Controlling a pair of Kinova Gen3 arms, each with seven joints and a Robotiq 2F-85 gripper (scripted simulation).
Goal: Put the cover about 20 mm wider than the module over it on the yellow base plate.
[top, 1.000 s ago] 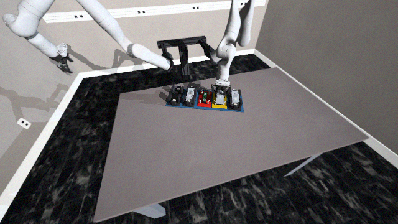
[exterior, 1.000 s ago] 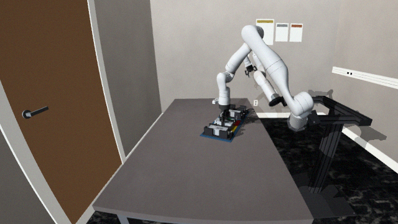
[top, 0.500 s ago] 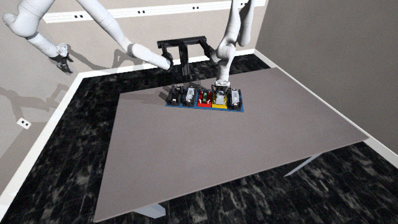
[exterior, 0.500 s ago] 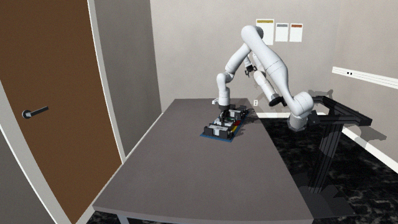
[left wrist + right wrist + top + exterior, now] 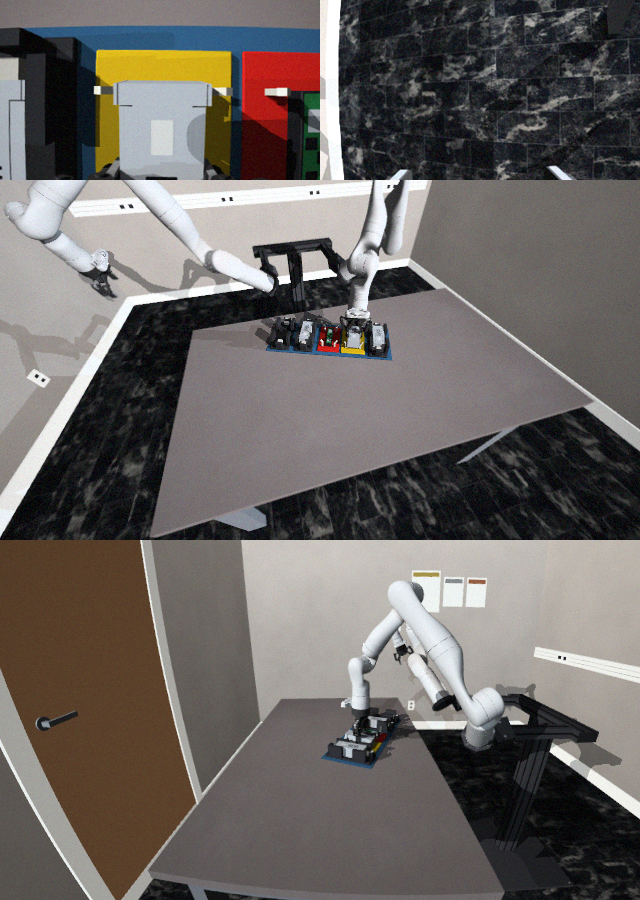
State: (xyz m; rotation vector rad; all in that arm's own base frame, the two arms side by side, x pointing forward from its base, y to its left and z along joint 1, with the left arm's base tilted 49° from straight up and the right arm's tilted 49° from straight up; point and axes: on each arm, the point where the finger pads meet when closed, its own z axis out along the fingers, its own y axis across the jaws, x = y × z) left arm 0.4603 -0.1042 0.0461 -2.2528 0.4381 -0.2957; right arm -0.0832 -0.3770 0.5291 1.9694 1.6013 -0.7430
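"Cover first: where is it?"

"The pale grey cover [image 5: 354,340] [image 5: 161,138] is over the yellow base plate [image 5: 352,351] [image 5: 161,64], between two white posts. I can't tell whether it's fully seated."

"And the left gripper [image 5: 356,324] [image 5: 359,728] [image 5: 161,175]?"

"Closed on that cover, fingers on either side, part-way apart. I see no clear dent in the part that shows."

"The right gripper [image 5: 111,286] [image 5: 404,658] [image 5: 477,172]?"

"Wide open, holding nothing, well away from the blue board [image 5: 327,355] [image 5: 345,762] [image 5: 161,38], out beyond the table [image 5: 350,420] [image 5: 325,820]."

"What's next to the yellow plate?"

"On one side, the red base plate [image 5: 328,349] [image 5: 261,132] with a green module [image 5: 329,336] [image 5: 312,98]; on the other, a black holder [image 5: 386,347] [image 5: 337,752] [image 5: 36,100] with another grey cover [image 5: 378,336] [image 5: 351,745] [image 5: 12,132]."
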